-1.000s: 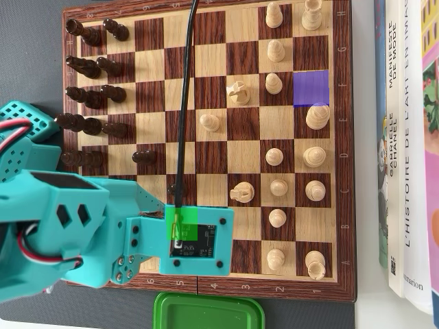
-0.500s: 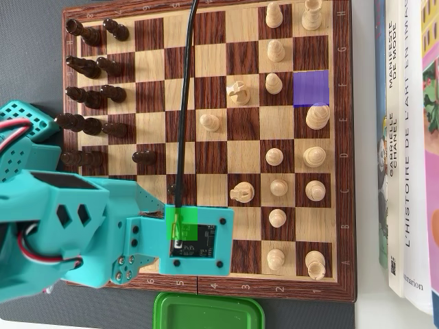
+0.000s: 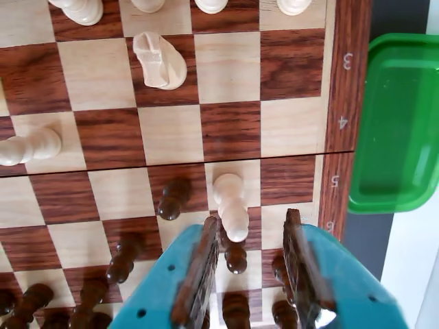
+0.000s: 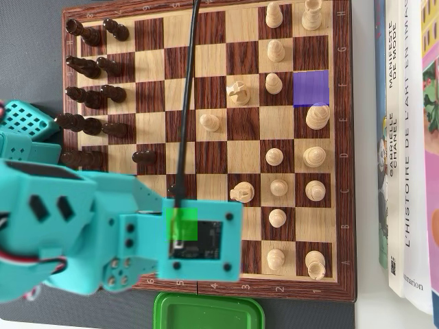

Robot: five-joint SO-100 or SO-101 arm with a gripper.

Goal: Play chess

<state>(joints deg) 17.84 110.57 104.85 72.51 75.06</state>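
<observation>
The wooden chess board [image 3: 346,130] fills the wrist view and lies under the arm in the overhead view [image 4: 346,171]. My teal gripper [image 3: 251,219] with brown pads is open, low over the board near its numbered edge. A pale cream bishop [image 3: 232,205] stands between the jaws, close to the left finger [image 3: 202,267] and apart from the right one. Dark-brown pawns [image 3: 236,257] stand below it between the jaws. A cream knight [image 3: 159,60] stands further up the board and shows in the overhead view [image 4: 241,192]. In the overhead view the arm hides the gripper and the bishop.
A green plastic lid [image 3: 398,123] lies beside the board's numbered edge, also in the overhead view [image 4: 208,312]. Books [image 4: 408,137] lie along the board's right side. Dark pieces [image 4: 89,65] line the left, cream pieces [image 4: 314,154] the right. One square is tinted purple [image 4: 311,88].
</observation>
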